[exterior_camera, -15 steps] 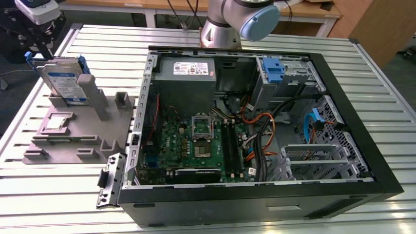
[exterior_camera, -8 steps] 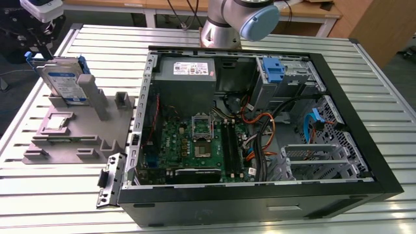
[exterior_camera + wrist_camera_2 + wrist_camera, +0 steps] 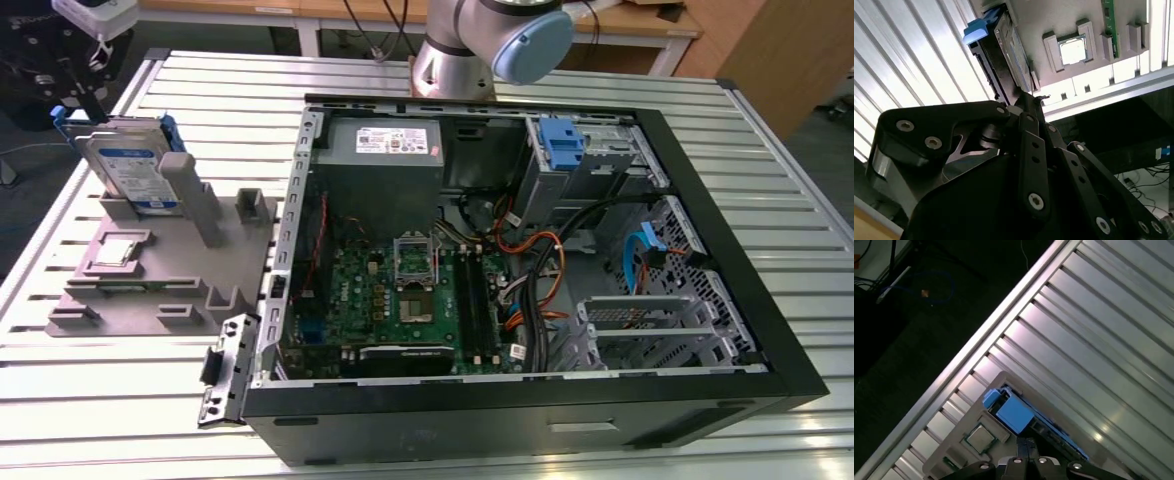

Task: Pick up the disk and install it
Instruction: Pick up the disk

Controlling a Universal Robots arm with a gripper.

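Note:
The disk (image 3: pixel 134 165), a silver-grey drive with a blue-and-white label in a blue bracket, stands on edge in a grey fixture (image 3: pixel 160 280) at the exterior view's left. My gripper (image 3: pixel 83 98) hangs just above the disk's top corner. In the second wrist view the black fingers meet at a point (image 3: pixel 1026 99) close to the end of the disk (image 3: pixel 1010 45). The first wrist view looks down on the blue bracket (image 3: pixel 1011 412) with the gripper (image 3: pixel 1026 444) right beside it. The fingers look shut with nothing between them.
An open computer case (image 3: pixel 747 300) lies on the slatted metal table (image 3: pixel 107 400), with a motherboard (image 3: pixel 400 290), cables, and a drive bay holding a blue bracket (image 3: pixel 561 140). A processor chip (image 3: pixel 1072 50) sits on the fixture. The arm's base (image 3: pixel 461 55) stands behind the case.

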